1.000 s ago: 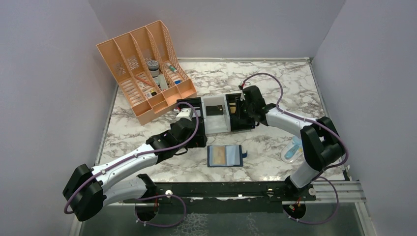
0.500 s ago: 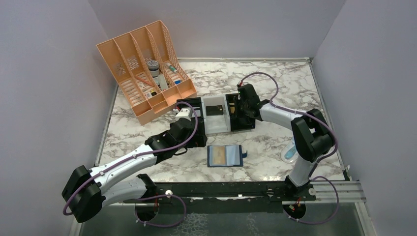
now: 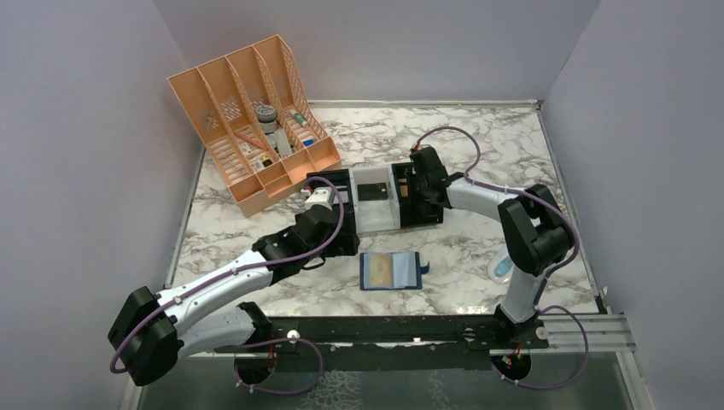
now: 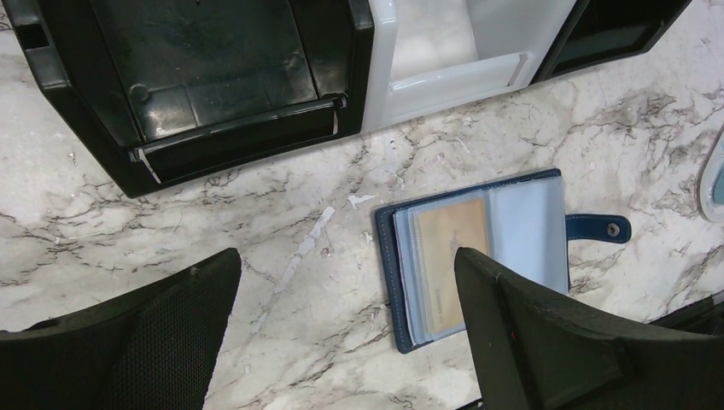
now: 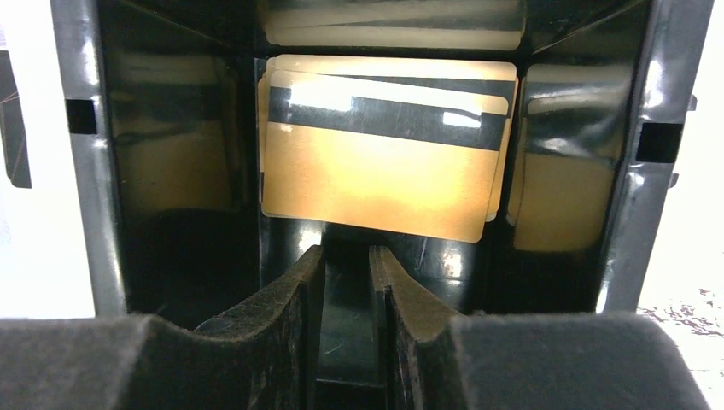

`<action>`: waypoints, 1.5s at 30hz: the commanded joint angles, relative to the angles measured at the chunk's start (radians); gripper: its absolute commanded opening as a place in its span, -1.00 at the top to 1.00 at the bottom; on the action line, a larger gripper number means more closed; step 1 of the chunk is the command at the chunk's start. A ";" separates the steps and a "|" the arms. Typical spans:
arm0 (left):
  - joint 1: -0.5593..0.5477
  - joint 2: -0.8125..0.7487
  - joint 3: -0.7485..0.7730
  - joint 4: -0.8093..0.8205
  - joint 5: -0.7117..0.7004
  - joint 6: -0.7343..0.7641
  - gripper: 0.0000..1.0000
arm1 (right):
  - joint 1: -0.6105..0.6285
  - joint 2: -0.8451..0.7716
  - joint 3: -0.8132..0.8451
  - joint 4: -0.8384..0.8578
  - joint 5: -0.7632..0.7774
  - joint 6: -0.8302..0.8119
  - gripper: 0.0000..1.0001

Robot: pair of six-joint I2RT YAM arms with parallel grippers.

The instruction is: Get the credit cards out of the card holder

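Nearest the arm bases, the card holder (image 3: 391, 272) is lying open and flat on the marble worktop (image 3: 478, 145), strap tab (image 4: 598, 228) poking out to the right. There's a gold-tan card (image 4: 448, 235) sitting in one of its clear pockets.

The left fingers (image 4: 171, 325) hover over the worktop, spread about as wide as they go and not holding anything. In the left wrist view one finger overlaps the holder's lower right part, but I can't tell if it's actually touching.

Just past that is a row of three trays side by side: a black tray (image 4: 205, 77), a white tray (image 3: 376, 224), then another black one (image 3: 423, 220).

The right fingers (image 5: 299, 282) are down in that last black tray, nearly together with only a thin gap and nothing pinched between them. Right in front of them a few gold credit cards (image 5: 380, 171) lie stacked on the tray floor, magnetic stripe up.

Far left corner has the orange file rack (image 3: 213, 102) with bits and pieces in its slots.
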 commanded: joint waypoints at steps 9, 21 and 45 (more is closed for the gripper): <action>0.006 -0.007 0.021 0.016 -0.030 0.011 -0.98 | -0.006 0.070 0.065 0.022 0.082 -0.017 0.49; 0.007 -0.012 -0.005 0.029 -0.010 0.007 -0.98 | -0.005 -0.150 -0.004 0.002 0.028 -0.020 0.38; 0.031 -0.258 -0.176 0.122 -0.111 -0.138 -0.96 | 0.410 -0.656 -0.471 0.027 0.056 0.200 -0.01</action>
